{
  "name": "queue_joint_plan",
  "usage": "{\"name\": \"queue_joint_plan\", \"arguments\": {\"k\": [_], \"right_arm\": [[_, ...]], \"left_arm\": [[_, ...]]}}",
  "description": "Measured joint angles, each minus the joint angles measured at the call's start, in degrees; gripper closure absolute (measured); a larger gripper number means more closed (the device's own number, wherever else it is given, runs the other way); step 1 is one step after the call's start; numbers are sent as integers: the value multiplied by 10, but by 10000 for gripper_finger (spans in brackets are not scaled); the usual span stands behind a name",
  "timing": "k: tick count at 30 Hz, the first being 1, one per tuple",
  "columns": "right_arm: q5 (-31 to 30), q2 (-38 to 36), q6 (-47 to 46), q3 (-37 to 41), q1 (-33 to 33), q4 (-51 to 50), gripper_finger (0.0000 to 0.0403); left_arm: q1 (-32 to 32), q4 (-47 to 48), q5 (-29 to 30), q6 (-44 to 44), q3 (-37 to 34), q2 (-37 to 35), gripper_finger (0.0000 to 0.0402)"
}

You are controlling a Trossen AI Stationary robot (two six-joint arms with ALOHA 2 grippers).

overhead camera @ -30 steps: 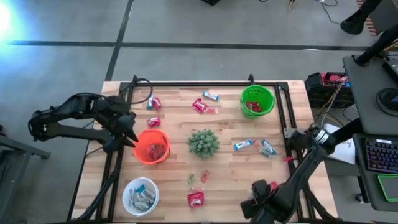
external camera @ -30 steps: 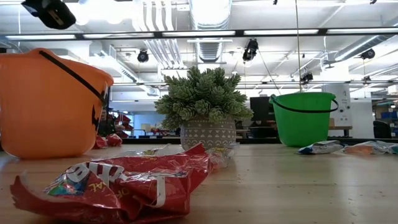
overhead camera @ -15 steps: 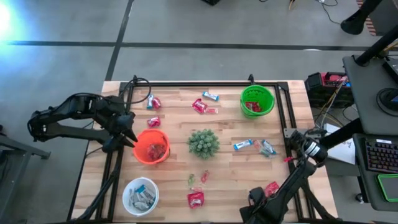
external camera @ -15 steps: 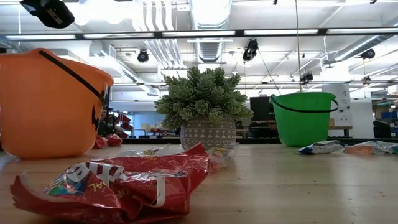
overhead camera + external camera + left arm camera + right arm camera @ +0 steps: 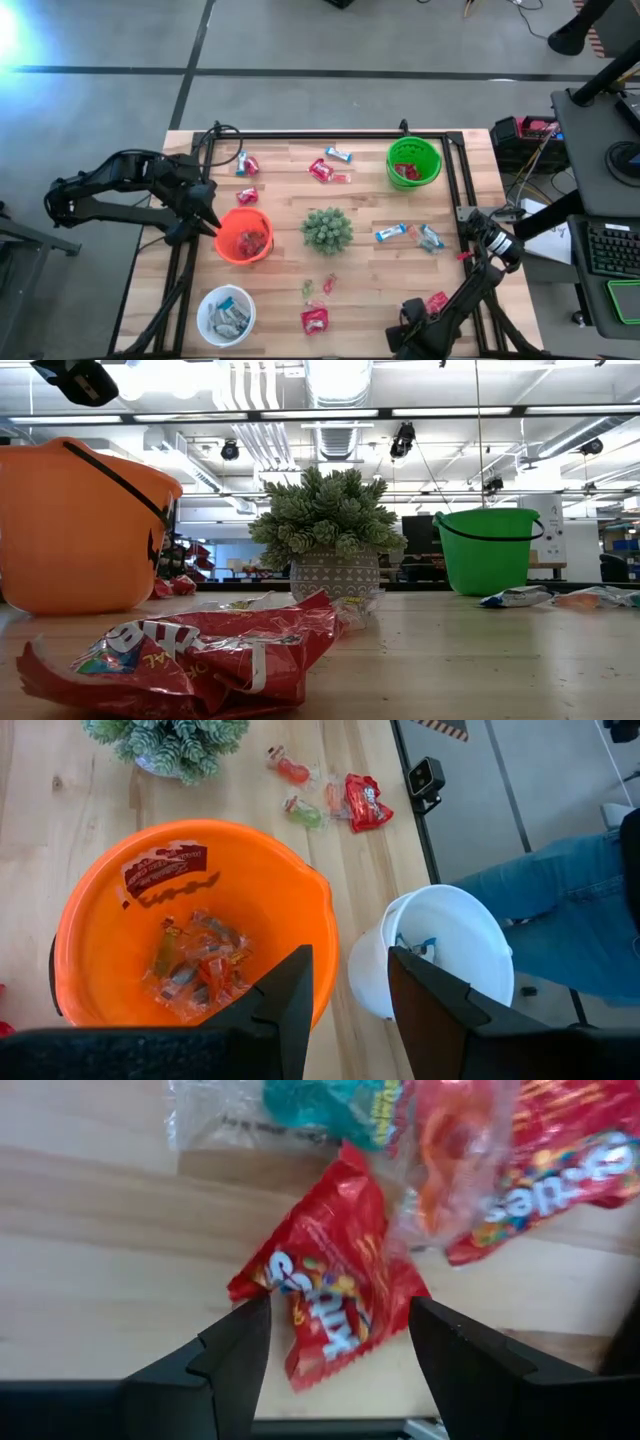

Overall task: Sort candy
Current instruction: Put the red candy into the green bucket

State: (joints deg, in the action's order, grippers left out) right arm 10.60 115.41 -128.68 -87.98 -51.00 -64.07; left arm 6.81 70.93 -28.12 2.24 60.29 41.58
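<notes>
Your right gripper (image 5: pixel 340 1355), fingers spread, straddles a red packet (image 5: pixel 335 1305) the high view hides. Left gripper (image 5: pixel 345 1005), parted and empty, hovers over the orange bucket (image 5: pixel 110 900).

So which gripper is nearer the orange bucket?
Left. The left gripper hangs open at the orange bucket's rim; the right gripper is across the table, open over a red packet.

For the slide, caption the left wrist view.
Left hand, fingers apart and empty, above the orange bucket of candy, white bucket beside it.
</notes>
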Motion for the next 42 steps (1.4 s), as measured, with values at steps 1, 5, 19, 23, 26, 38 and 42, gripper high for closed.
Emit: {"name": "queue_joint_plan", "arguments": {"k": [1,5,19,23,26,38,42], "right_arm": [[-1,0,-6,6,0,8,172],[-1,-2,-8,25,0,32,172],[8,-5,-19,46,0,82,307],[20,-7,-32,46,0,81,377],[26,-14,-36,48,-2,81,384],[-24,-87,-48,49,0,91,387],[-60,-105,-36,48,11,89,387]], "left_arm": [[0,0,0,0,0,0,288],[0,0,0,0,0,0,288],[0,-2,0,-1,0,0,288],[0,-2,0,-2,0,0,288],[0,-2,0,-2,0,0,288],[0,-2,0,-3,0,-1,288],[0,-4,1,-12,0,-1,288]]}}
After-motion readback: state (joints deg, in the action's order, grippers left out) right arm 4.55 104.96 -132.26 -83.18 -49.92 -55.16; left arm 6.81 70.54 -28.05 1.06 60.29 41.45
